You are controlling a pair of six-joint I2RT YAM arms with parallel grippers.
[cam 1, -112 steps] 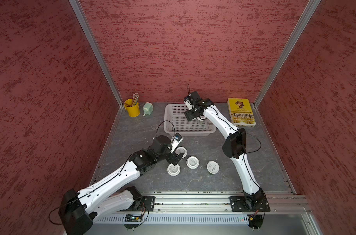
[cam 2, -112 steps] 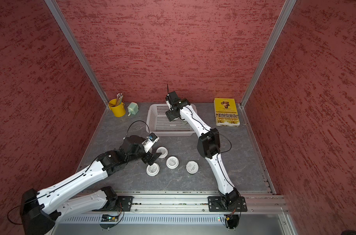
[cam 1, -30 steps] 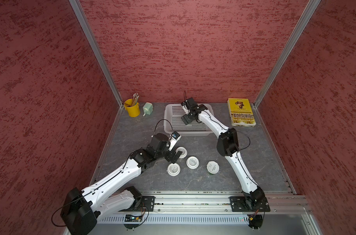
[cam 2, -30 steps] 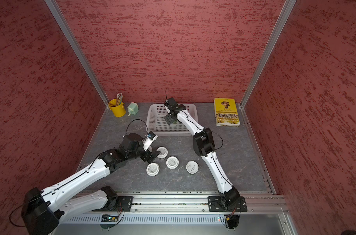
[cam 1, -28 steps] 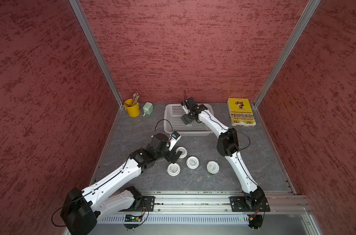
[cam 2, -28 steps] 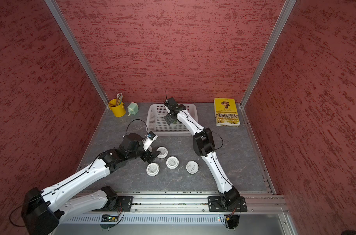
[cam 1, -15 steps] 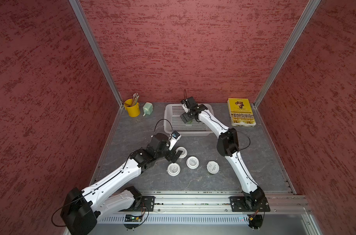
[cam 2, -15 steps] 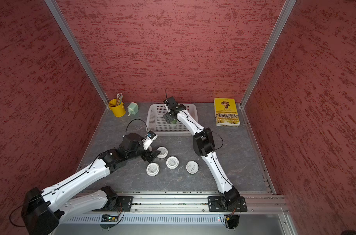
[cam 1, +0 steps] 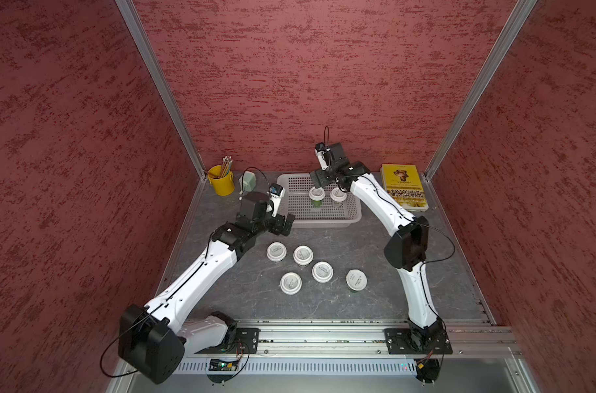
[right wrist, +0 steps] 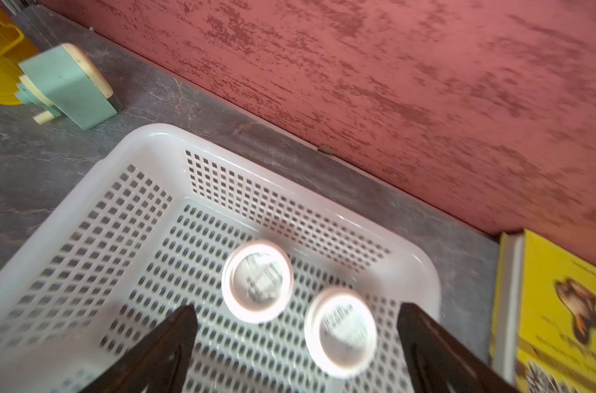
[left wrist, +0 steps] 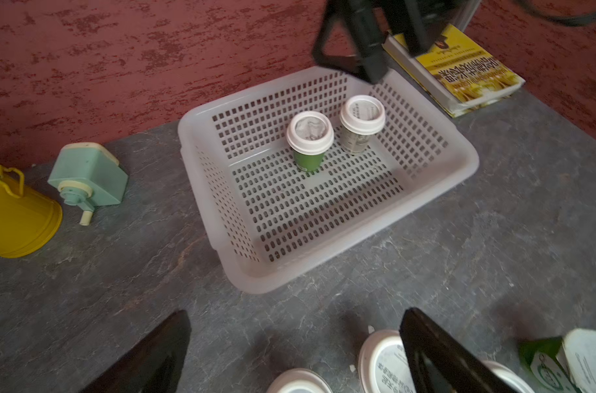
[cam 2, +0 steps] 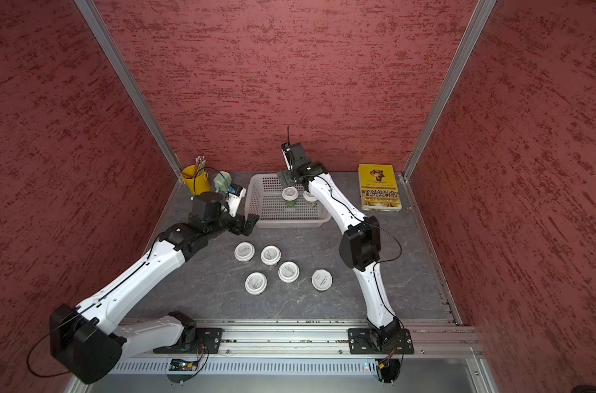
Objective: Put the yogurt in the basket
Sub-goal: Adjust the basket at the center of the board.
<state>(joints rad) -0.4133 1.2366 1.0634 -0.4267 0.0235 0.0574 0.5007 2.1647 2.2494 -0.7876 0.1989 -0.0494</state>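
Two yogurt cups [left wrist: 309,139] already stand upright, just beside each other, toward the far wall of the basket [left wrist: 324,272], which sits near the far edge of the table [cam 1: 375,306]. Five more cups [cam 1: 303,254] wait in a loose cluster on the grey, stone-patterned top, between the basket and the front edge. My right gripper [right wrist: 296,308] hovers over the pair in the basket, jaws spread wide and empty. My left gripper [left wrist: 296,313] hangs just beside the basket's near left corner, equally wide and holding nothing, with the cluster close under it. These cups look light and thin-walled to me, with a smooth tapered body, green or clear, under a round white lid [right wrist: 257,280] that overhangs it. I expect them to dent under a hard squeeze, to slip if pinched low on the taper, and to tip easily on that narrow base. I would close across the body just under the lid's lip, so the overhang catches on the fingers. The basket is stiff pale plastic, perforated all over, with a rolled rim and low walls.
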